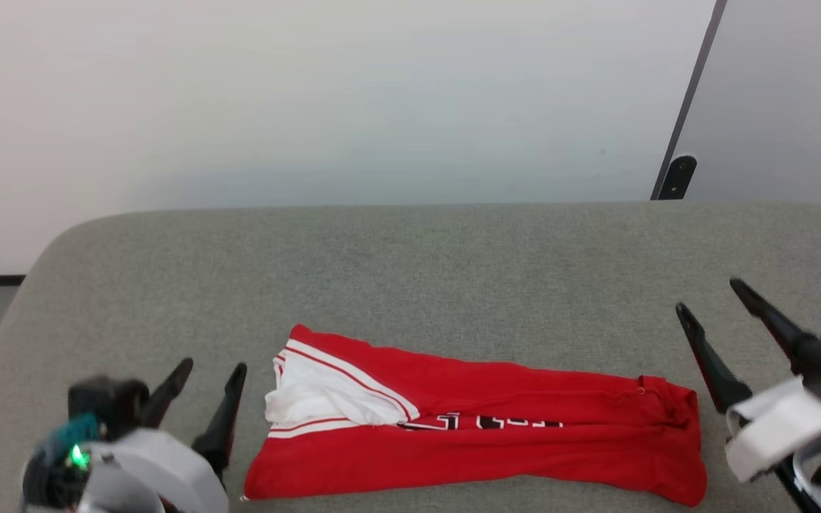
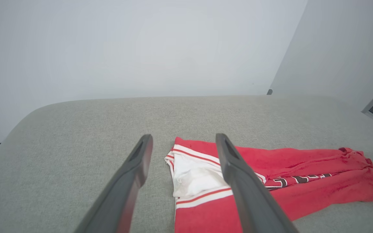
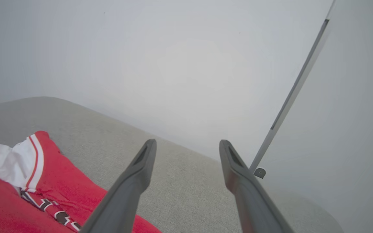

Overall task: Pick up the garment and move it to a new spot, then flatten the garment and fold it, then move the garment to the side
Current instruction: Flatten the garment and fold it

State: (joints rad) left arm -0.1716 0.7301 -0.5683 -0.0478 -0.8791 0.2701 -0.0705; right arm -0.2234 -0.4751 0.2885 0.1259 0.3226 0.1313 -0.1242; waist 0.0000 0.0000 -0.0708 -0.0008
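Head view gives you the garment (image 1: 474, 456) lying on the grey padded surface (image 1: 453, 263) as a long red band, near the front edge and between the two grippers. Its white sleeve (image 1: 325, 399) with striped trim bunches at the end on your left. A fold swallows most of the lettering (image 1: 482, 422), so you see only slivers of black-and-white blocks and cannot read them. The far right end is crumpled.

Your left gripper (image 1: 212, 367) sits just beside the sleeve end, apart from the cloth, jaws spread and holding nothing. Its wrist is blurred and cut off by the bottom edge. Your right gripper (image 1: 708, 296) stands off the crumpled end, clear of the fabric, jaws wide apart and empty, its arm cropped at the right edge.

In the left wrist view one finger crosses in front of the sleeve and hides part of it. In the right wrist view the garment is cropped at the lower left corner, with a finger covering its near edge. A small dark fitting (image 1: 678, 178) sits at the foot of a strip on the wall, too small to identify.
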